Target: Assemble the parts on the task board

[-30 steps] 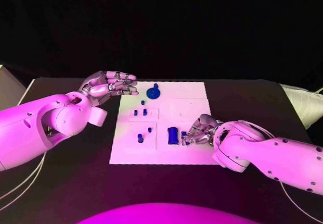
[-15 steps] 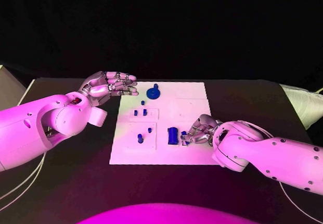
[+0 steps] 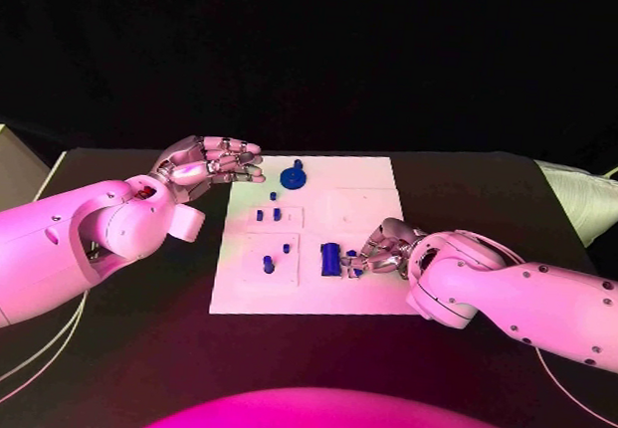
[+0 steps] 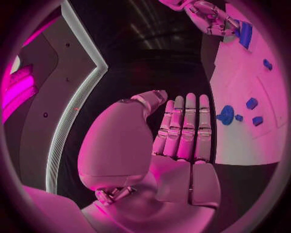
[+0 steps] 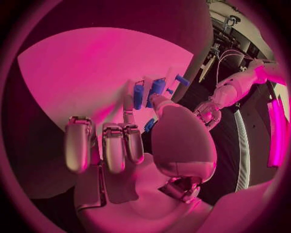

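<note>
White and flat, the plastic task board (image 3: pixel 342 202) lies mid-table with small blue parts on it. My right hand (image 3: pixel 380 248) is down at its near right area, fingers at a small blue piece (image 3: pixel 330 258); whether they truly clamp it I cannot tell, my thumb hides the contact. My left hand (image 3: pixel 209 159) hovers off the board's far left corner, fingers nearly straight together, holding nothing, near a round blue knob (image 3: pixel 295 178). I judge a seating step underway; next calls for steady downward pressure.
</note>
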You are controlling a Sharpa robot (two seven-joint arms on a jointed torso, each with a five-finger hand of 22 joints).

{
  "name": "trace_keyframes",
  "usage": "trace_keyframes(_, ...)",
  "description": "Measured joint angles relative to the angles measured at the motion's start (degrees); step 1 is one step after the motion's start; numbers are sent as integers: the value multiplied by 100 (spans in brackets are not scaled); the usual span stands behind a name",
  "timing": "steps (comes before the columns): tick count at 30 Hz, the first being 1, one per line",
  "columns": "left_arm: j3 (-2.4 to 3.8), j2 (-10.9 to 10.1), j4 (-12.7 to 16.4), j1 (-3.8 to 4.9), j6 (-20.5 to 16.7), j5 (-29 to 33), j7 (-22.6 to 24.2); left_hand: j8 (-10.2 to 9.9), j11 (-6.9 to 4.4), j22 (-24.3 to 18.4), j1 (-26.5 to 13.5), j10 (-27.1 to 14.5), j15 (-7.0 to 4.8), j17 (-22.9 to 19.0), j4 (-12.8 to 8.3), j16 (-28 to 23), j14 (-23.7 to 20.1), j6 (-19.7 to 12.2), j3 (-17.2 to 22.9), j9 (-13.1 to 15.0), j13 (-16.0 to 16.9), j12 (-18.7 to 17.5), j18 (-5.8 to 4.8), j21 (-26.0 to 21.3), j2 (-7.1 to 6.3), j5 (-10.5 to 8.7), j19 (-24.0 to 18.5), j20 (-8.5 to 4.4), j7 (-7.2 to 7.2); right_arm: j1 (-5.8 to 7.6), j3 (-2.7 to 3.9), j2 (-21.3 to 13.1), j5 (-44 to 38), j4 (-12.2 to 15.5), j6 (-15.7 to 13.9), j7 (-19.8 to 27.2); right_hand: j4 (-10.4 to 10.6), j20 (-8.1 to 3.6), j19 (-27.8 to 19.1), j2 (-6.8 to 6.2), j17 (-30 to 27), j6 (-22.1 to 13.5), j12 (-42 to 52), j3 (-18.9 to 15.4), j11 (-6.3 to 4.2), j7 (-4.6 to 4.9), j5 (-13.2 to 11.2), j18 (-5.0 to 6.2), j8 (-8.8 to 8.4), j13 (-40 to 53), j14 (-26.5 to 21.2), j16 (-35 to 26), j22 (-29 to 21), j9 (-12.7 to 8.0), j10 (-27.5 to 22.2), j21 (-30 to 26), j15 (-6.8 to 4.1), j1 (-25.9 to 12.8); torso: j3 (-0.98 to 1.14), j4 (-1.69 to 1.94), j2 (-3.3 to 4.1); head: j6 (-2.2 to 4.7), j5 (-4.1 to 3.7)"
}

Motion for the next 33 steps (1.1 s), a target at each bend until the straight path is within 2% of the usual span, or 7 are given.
trace_keyframes(12,0,0,-3,0,1,0,-6,0,0,-20,-23,0,0,13,17,-22,0,0,-17,0,0,0,0,-29,23,0,0,0,0,-6,1,-168,-3,122,-55,135,-15,0,0,1,0,0,0,-15,0,0,0,0,0,-1,0,0,-1,5,0,0,0,2,5,3,2,-9,6)
trace_keyframes(15,0,0,-5,0,1,0,-7,0,0,-19,-23,0,0,13,17,-22,0,0,-17,0,0,0,0,-29,23,0,0,0,0,-8,2,-232,-3,205,-71,172,-15,0,0,38,0,0,0,-15,0,0,31,0,0,-1,0,0,-1,5,0,0,0,39,5,3,2,-14,14)
trace_keyframes(20,0,0,-7,0,1,0,-10,0,0,-19,-23,0,0,12,17,-22,0,0,-17,0,0,0,0,-28,23,0,0,0,0,-8,2,-304,0,324,-84,218,-15,0,0,38,0,0,0,-15,0,0,31,0,0,-1,0,0,-1,5,0,0,0,39,3,1,2,-22,15)
trace_keyframes(22,0,0,-7,0,1,0,-11,0,0,-19,-23,0,0,12,16,-22,0,0,-17,1,0,0,0,-28,23,0,0,0,0,-8,3,-319,2,363,-86,231,-15,0,0,90,0,-1,0,-15,0,0,31,0,0,-1,0,0,-2,5,0,0,0,46,1,0,1,-23,16)
trace_keyframes(25,0,0,-7,0,1,0,-13,0,0,-19,-23,0,0,12,16,-22,0,0,-17,1,0,0,0,-28,23,0,0,0,0,-9,3,-335,3,413,-87,247,-16,0,0,90,0,-1,0,-15,0,0,31,0,0,-1,0,0,-2,5,0,0,0,46,-1,1,1,-24,16)
trace_keyframes(29,0,-1,-9,0,1,0,-15,0,0,-28,-23,0,0,19,32,-22,0,0,-1,-5,0,0,0,-28,23,0,0,0,0,-9,3,-343,4,437,-87,260,-16,0,0,90,0,-1,0,-15,0,0,31,0,0,-1,0,0,-2,5,0,0,0,47,1,4,1,-25,16)
trace_keyframes(33,0,-2,-10,0,1,0,-16,0,0,-28,-23,0,0,19,32,-22,0,0,0,-5,0,0,0,-28,23,0,0,0,0,-9,3,-346,5,426,-87,268,-16,0,0,90,0,-1,-1,-15,0,0,65,0,0,-2,0,0,-2,5,0,0,0,47,-7,4,-1,-25,16)
